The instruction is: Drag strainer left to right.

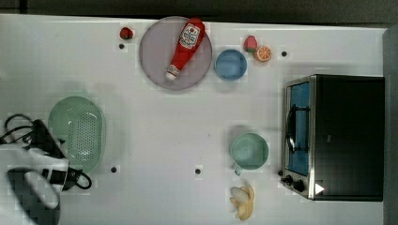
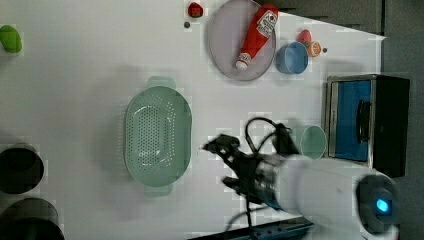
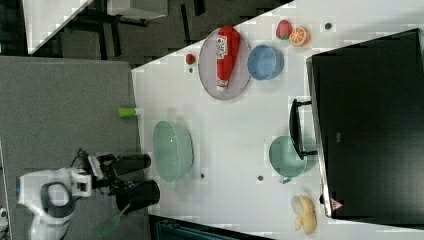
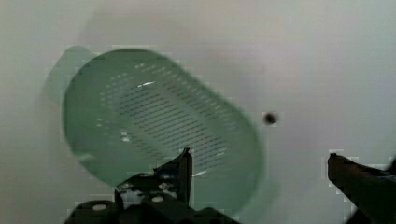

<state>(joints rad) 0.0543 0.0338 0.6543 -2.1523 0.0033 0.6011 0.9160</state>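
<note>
The strainer (image 1: 77,133) is a pale mint-green oval colander with a dotted centre. It lies flat on the white table at the top view's left, and also shows in the left view (image 2: 157,135), the right view (image 3: 172,150) and the wrist view (image 4: 159,130). My gripper (image 4: 261,163) hangs open above the table with nothing between its fingers. One finger (image 4: 184,163) stands over the strainer's near rim, the other over bare table beside it. In the top view the gripper (image 1: 47,140) covers the strainer's lower left edge. In the left view the gripper (image 2: 222,164) sits at the strainer's right.
A grey plate (image 1: 155,56) holding a ketchup bottle (image 1: 185,47) and a blue bowl (image 1: 230,64) sit at the top view's upper middle. A green mug (image 1: 249,151), a toaster oven (image 1: 335,136) and a banana (image 1: 243,201) are at the right. Two dark cups (image 2: 20,170) stand near the left view's lower left.
</note>
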